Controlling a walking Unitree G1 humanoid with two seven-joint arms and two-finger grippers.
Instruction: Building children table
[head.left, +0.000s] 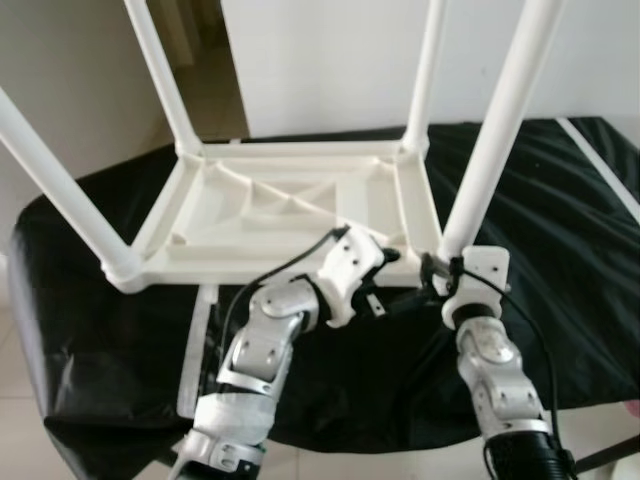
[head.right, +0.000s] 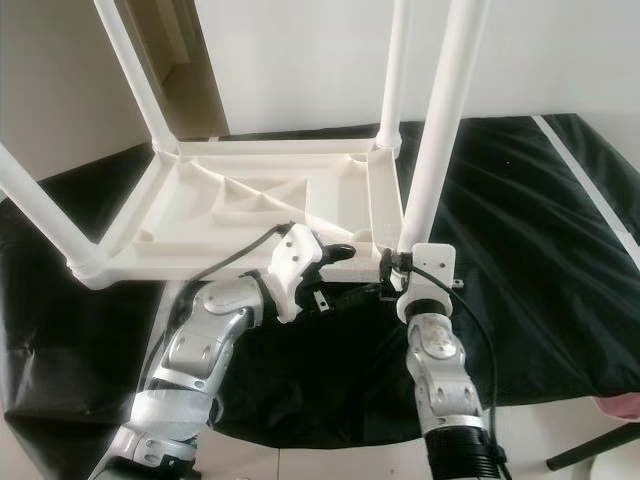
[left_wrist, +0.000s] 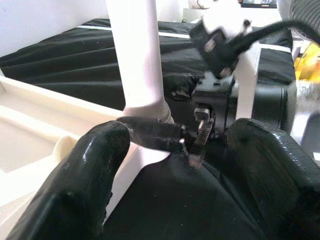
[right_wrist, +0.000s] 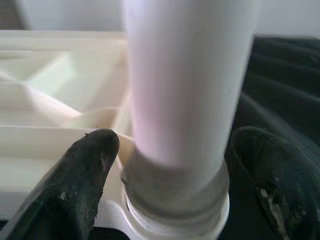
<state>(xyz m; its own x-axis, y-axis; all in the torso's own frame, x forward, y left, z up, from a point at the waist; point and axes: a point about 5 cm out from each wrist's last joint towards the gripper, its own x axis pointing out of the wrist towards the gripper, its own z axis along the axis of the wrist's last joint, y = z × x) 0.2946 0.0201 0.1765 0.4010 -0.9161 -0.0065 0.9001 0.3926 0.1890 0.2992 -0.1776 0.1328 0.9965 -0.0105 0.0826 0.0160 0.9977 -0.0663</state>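
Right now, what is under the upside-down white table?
The table rests upside down on a black cloth that spreads out past its frame. Whatever the cloth covers is hidden.

a small white plastic children's table (head.left: 290, 205) lies upside down on a black cloth-covered surface (head.left: 560, 260), ribbed underside facing up. four white round legs (head.left: 500, 130) rise from its corners, the near right one seated in its socket.
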